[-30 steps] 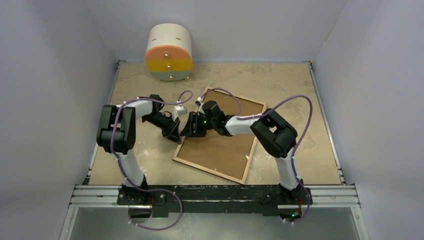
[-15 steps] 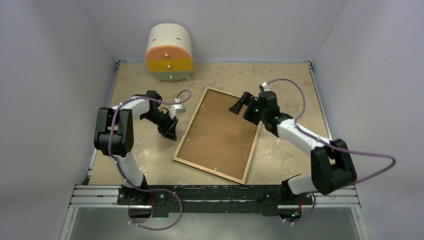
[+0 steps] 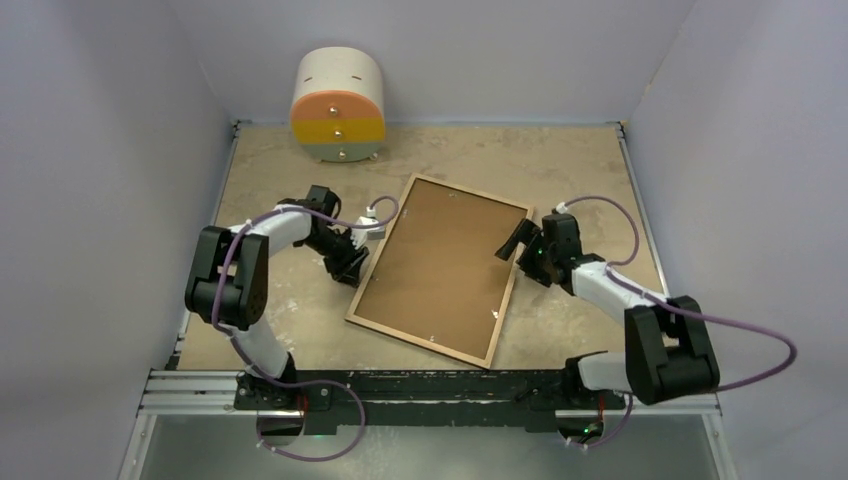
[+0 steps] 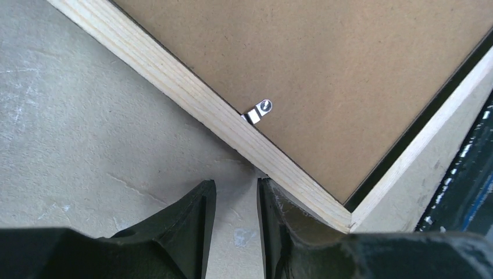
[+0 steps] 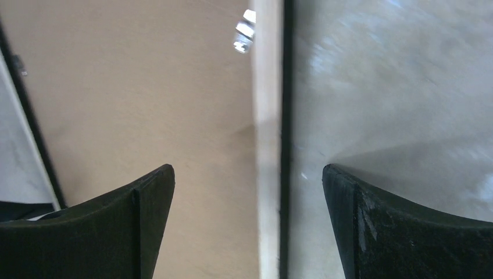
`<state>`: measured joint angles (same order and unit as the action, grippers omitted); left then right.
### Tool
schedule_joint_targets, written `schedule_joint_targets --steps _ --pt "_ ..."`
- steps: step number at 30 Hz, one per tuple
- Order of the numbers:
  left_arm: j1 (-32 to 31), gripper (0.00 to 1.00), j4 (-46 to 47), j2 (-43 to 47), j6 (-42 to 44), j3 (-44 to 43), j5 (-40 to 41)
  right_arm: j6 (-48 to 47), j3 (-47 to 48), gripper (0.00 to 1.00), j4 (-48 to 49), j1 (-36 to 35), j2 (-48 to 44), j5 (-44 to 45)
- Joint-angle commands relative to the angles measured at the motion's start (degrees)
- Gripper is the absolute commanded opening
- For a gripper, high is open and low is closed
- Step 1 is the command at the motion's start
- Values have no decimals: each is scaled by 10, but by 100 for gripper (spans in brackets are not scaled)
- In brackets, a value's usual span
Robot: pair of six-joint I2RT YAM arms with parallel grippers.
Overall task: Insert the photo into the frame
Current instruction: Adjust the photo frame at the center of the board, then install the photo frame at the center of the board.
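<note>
The stiff, probably fragile frame (image 3: 418, 342) wants an edge-rail pinch — left fingers (image 4: 189, 229) barely parted, empty, at nine o'clock; right fingers (image 5: 142, 224) wide open at three.

Frame (image 3: 418, 342) flat, face-down, light-wood back up, lying askew

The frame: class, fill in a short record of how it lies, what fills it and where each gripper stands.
frame: flat on the table, light-wood back up
filling: brown backing board, metal clip at the rim
photo: not in view
left gripper: by the frame's left edge, jaws slightly apart, empty
right gripper: over the frame's right edge, jaws wide open, empty
elsewhere: round drawer unit, far left
</note>
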<state>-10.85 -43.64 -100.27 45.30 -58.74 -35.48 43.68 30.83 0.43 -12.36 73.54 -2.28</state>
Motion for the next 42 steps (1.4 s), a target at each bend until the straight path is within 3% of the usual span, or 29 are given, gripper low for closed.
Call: schedule_joint_targets --steps 1,9,12,17,21,23,26,31,42 --pt "-39 36 24 12 -7 43 53 -18 48 99 42 2 77 -86" --pt "-118 38 -38 43 30 46 -17 -15 150 99 59 1 166 -160" --pt "-149 41 -87 69 100 49 -63 -36 179 99 24 1 166 -149" --pt "-146 44 -191 69 179 -10 -104 -62 206 99 -49 2 152 -97" --pt "-50 42 -146 48 118 -57 -79 -83 218 98 -46 1 115 -44" --pt "7 42 -84 22 34 -88 -60 -82 218 96 -19 -6 99 -49" --pt "58 41 -52 -38 -48 -133 -94 -79 240 93 1 -34 110 -59" --pt "62 39 11 -95 -147 -136 -164 -68 295 85 68 -105 184 -116" --pt "62 24 27 -162 -161 -140 -193 -38 470 76 134 -217 415 -212"
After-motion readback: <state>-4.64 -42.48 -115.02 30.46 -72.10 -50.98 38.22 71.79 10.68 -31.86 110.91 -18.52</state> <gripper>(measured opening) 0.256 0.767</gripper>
